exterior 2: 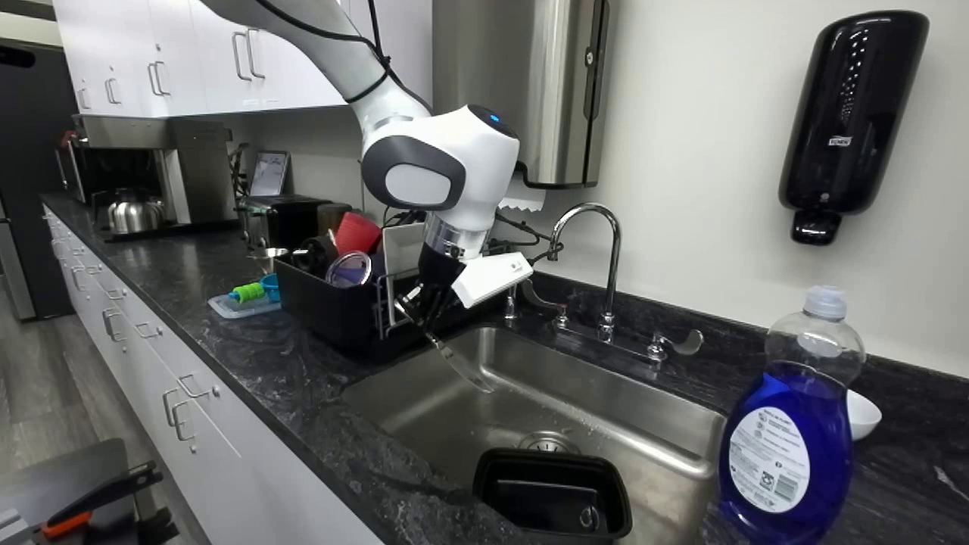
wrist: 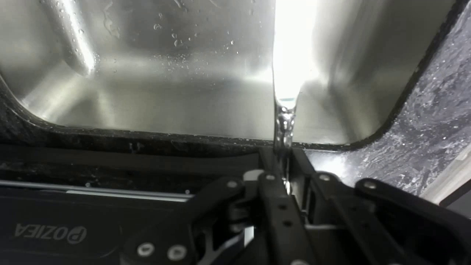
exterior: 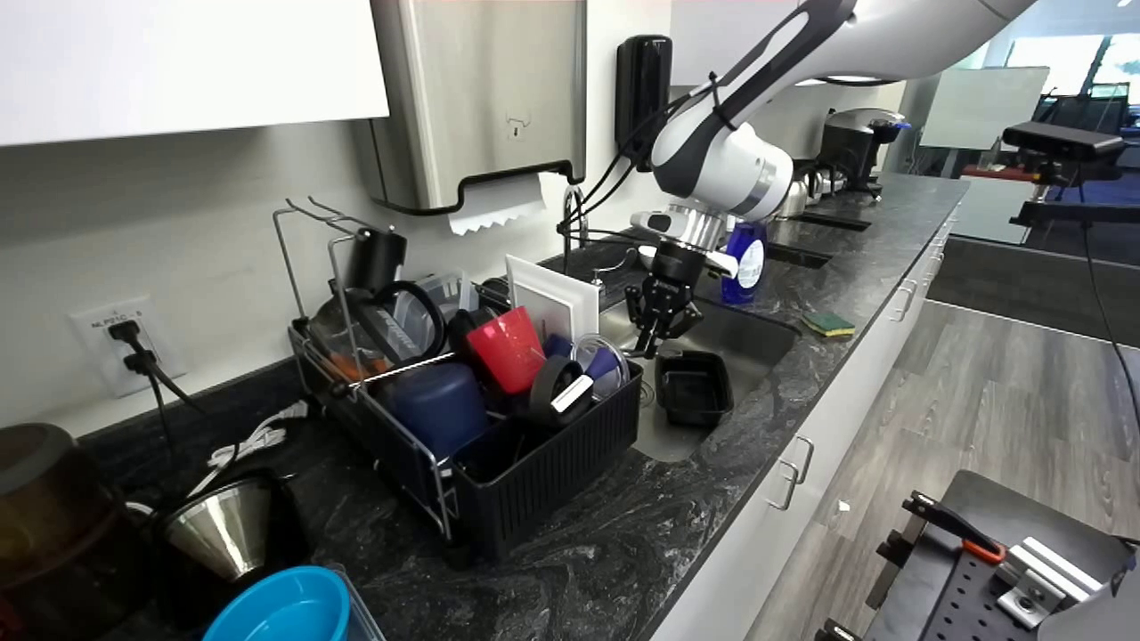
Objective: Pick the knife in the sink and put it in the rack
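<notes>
Pinching the knife [wrist: 287, 84] by its handle, the fingers [wrist: 302, 162] are closed firmly enough, it seems, to keep it from swinging, while the blade juts out ahead of them and slants down toward the sink [exterior 2: 431, 424]. Holding the handle makes sense: it leaves the blade free, so the knife could be lowered tip first among the things in the rack [exterior: 552, 476]. The knife hangs at the end of the sink nearest the rack, and in the wrist view the fingers overlap the rim on that side, which looks like the shortest way across. (Whether the tip touches the sink's wall, I cannot tell.) The rack stands on the countertop [exterior: 606, 552] right beside the sink, probably so that washed things can drain within reach. It is crowded: a red cup [exterior: 506, 349] leans there, and white dishes [exterior: 545, 312] stand on edge, likely so water runs off them, so a gap has to be chosen with care. A black tub [exterior 2: 530, 481] lies in the sink, well apart from the knife, and should not hinder the lift over the rim.
</notes>
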`<state>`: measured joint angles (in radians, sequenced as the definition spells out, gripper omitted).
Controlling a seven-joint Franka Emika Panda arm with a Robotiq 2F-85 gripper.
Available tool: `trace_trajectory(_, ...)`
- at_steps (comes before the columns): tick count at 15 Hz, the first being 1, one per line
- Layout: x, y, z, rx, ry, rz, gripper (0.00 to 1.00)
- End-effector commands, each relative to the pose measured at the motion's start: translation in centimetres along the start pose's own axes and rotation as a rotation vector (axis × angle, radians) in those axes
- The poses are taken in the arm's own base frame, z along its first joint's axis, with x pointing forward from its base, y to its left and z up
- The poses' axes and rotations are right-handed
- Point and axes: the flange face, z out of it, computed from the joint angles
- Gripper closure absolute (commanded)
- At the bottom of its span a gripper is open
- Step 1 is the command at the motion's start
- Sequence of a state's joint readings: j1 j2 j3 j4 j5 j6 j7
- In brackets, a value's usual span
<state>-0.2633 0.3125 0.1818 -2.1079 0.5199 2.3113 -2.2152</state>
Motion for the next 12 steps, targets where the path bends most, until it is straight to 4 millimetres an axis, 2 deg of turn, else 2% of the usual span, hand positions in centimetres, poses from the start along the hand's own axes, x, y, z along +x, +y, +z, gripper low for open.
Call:
trace_trajectory(1,0.4,-1.5,-0.6,0.006,0.008,-0.014,0.96)
trace_trajectory(6,0.3,-0.6,1.0,0.038,-0.004,-0.019,0.96)
trace_trajectory(12,-0.5,1.0,4.2,0.108,-0.019,-0.037,0.96)
